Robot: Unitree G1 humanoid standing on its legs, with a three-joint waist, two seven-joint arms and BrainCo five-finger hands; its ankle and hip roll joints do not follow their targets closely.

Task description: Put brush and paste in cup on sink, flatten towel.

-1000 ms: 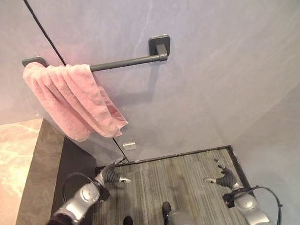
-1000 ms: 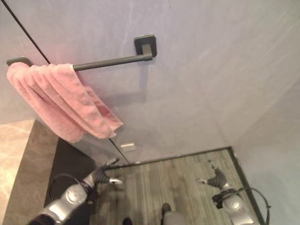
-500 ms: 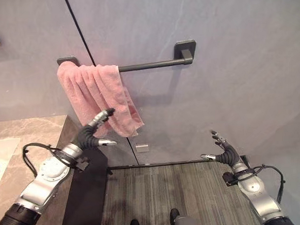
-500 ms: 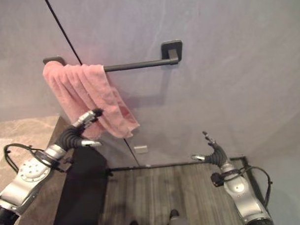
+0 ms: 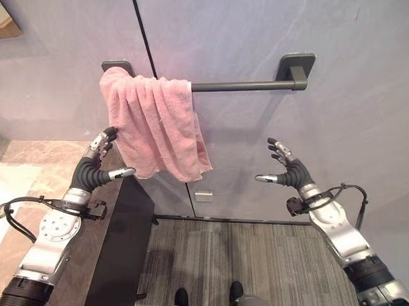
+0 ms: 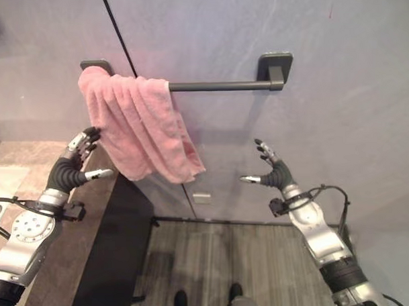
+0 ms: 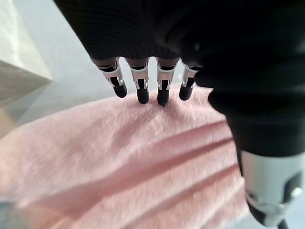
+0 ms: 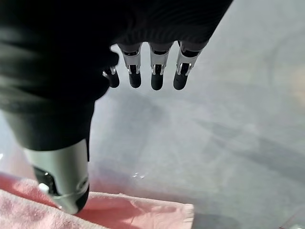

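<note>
A pink towel (image 5: 155, 128) hangs bunched in folds at the left end of a dark wall rail (image 5: 244, 86). My left hand (image 5: 96, 168) is raised just left of the towel's lower edge, fingers straight and open, tips close to the cloth (image 7: 143, 157). Off to the right of the towel my right hand (image 5: 288, 171) is lifted below the bare part of the rail, fingers spread and open, holding nothing. The towel's edge (image 8: 119, 212) shows past that hand's thumb.
A marble counter (image 5: 35, 181) with a dark side panel (image 5: 124, 244) stands at the left under my left arm. Grey wall (image 5: 262, 34) is behind the rail, striped floor (image 5: 254, 262) below, and a small plate (image 5: 203, 196) sits low on the wall.
The camera has swung, shifting rail and towel rightwards in view. Both hands have risen from a little below counter height: the left up beside the towel, the right up under the rail.
</note>
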